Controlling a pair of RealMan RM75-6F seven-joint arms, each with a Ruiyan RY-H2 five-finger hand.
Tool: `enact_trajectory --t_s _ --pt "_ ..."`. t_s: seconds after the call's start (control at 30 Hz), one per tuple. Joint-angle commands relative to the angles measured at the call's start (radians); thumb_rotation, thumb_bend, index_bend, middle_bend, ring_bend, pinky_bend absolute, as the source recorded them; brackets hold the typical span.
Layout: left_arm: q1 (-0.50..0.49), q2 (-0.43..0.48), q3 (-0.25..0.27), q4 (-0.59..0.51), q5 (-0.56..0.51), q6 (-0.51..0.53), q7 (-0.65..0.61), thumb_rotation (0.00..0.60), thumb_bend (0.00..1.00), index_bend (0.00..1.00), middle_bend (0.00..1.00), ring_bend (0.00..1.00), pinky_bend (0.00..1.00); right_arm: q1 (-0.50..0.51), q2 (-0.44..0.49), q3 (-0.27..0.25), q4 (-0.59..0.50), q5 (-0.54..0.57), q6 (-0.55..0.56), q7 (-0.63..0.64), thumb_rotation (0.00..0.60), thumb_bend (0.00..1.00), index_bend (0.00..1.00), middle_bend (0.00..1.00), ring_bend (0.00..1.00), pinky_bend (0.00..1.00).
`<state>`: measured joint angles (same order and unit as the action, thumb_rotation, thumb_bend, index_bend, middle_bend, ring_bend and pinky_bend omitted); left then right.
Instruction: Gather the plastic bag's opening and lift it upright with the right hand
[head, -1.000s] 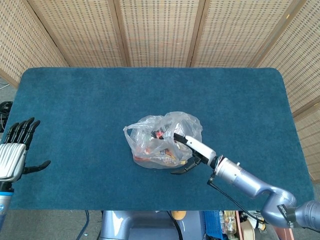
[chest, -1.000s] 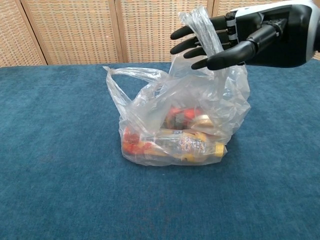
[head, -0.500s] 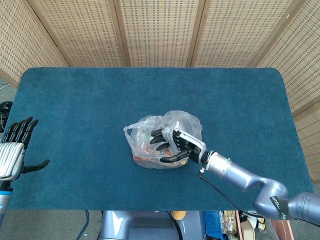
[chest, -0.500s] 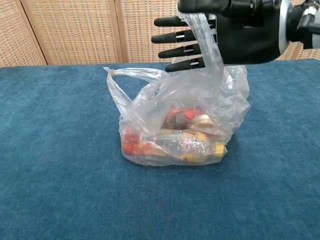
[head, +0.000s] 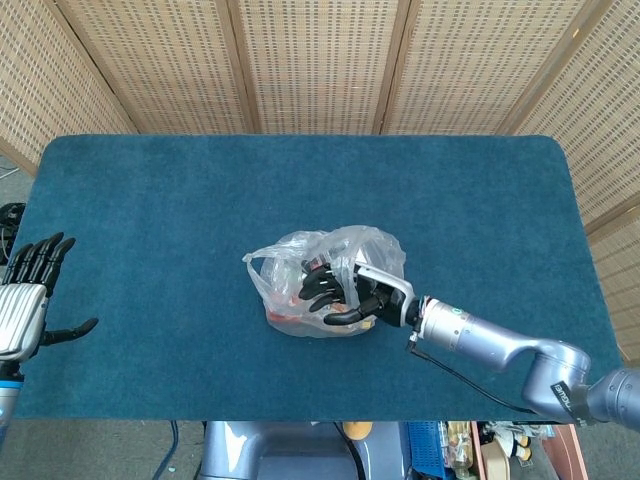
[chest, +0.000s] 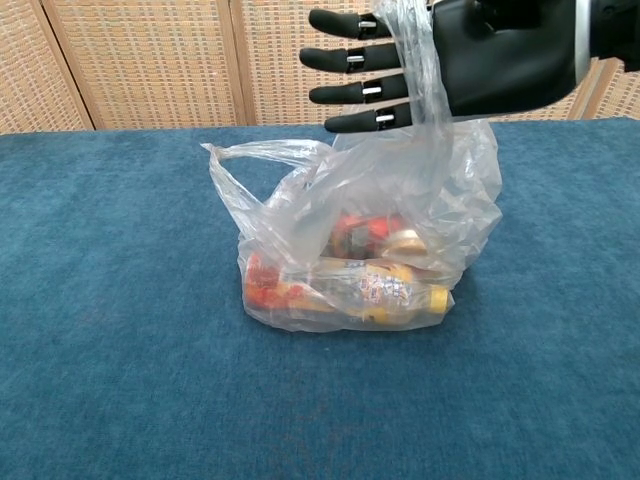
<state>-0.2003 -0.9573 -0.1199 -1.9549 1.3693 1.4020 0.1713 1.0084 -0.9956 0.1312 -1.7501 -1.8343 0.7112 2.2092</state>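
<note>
The right hand (chest: 470, 55) hovers with fingers (chest: 355, 68) spread wide, holding nothing. The clear crumpled plastic bag (chest: 365, 240) of groceries sits directly beneath them, one handle strip draped across the palm.

the plastic bag (chest: 440, 190) is clear and see-through, showing a yellow-capped bottle and other red and yellow items (chest: 350, 285) inside. the right hand (chest: 470, 55) is black with silver bands on its fingers (chest: 355, 92), on a silver-grey arm (head: 500, 345). the left hand (head: 25, 300) is black-fingered with a ribbed silver back. the table cloth (head: 150, 220) is deep teal. the screen (head: 310, 60) behind is tan woven lattice in wooden frames.
</note>
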Motion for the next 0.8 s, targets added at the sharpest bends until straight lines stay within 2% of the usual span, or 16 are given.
enact_trajectory --t_s 0.03,0.17,0.3,0.47,0.8 --pt "-0.001 -0.002 0.001 -0.001 0.000 -0.002 0.005 0.600 0.10 0.00 0.00 0.00 0.00 0.062 0.009 -0.075 0.069 -0.099 0.078 0.116 0.600 0.00 0.35 0.37 0.23 0.19" --pt "-0.002 -0.009 0.003 -0.003 0.001 0.001 0.020 0.600 0.10 0.00 0.00 0.00 0.00 0.109 -0.023 -0.106 0.118 -0.107 0.104 0.187 0.600 0.00 0.35 0.38 0.24 0.20" --pt "-0.006 -0.017 0.007 -0.002 0.002 -0.003 0.035 0.600 0.10 0.00 0.00 0.00 0.00 0.147 -0.054 -0.132 0.165 -0.117 0.148 0.249 0.600 0.00 0.39 0.45 0.33 0.33" --pt "-0.008 -0.019 0.003 0.001 -0.007 -0.004 0.036 0.600 0.10 0.00 0.00 0.00 0.00 0.177 -0.059 -0.160 0.194 -0.133 0.175 0.281 0.600 0.00 0.43 0.53 0.40 0.45" --pt "-0.034 -0.030 -0.008 0.023 -0.031 -0.038 0.038 0.600 0.14 0.00 0.00 0.00 0.00 0.215 -0.053 -0.246 0.215 -0.121 0.203 0.293 0.600 0.00 0.47 0.56 0.44 0.47"
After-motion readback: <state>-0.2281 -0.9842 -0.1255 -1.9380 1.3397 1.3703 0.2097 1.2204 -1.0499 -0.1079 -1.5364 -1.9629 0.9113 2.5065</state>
